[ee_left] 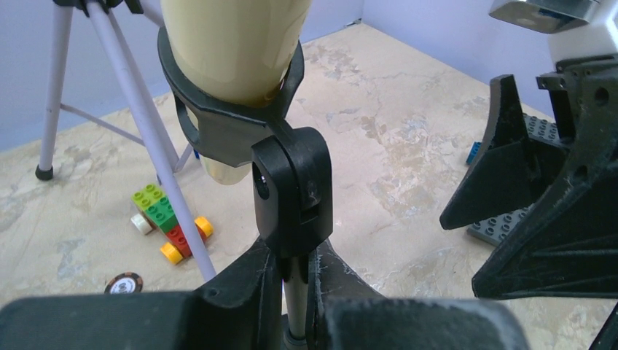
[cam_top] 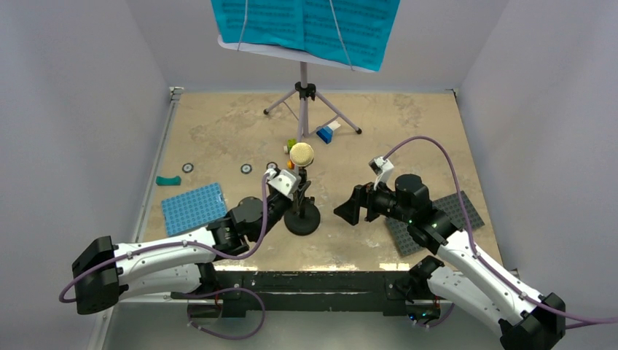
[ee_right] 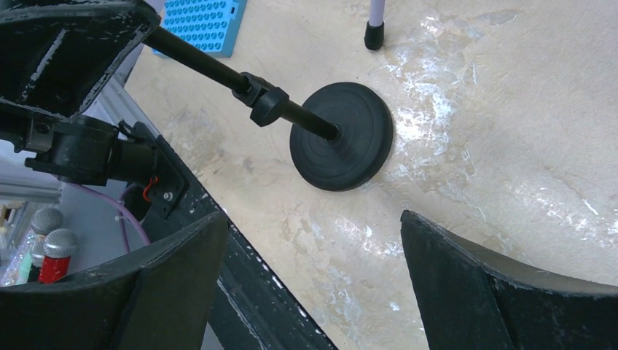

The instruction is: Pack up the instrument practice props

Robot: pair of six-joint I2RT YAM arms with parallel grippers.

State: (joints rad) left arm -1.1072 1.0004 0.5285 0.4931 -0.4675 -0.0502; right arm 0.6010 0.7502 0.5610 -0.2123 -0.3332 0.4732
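Note:
The black mic stand stands on its round base near the table's front middle, with the cream cone-shaped microphone in its clip. My left gripper is shut on the stand's pole just below the black swivel joint. My right gripper is open and empty, just right of the stand, its fingers wide apart above the table. The music stand on its silver tripod holds teal sheet-music pages at the back.
A blue baseplate lies front left, a grey baseplate under my right arm. A small coloured brick car and a blue brick lie near the tripod legs. A teal piece and small round discs lie at the left.

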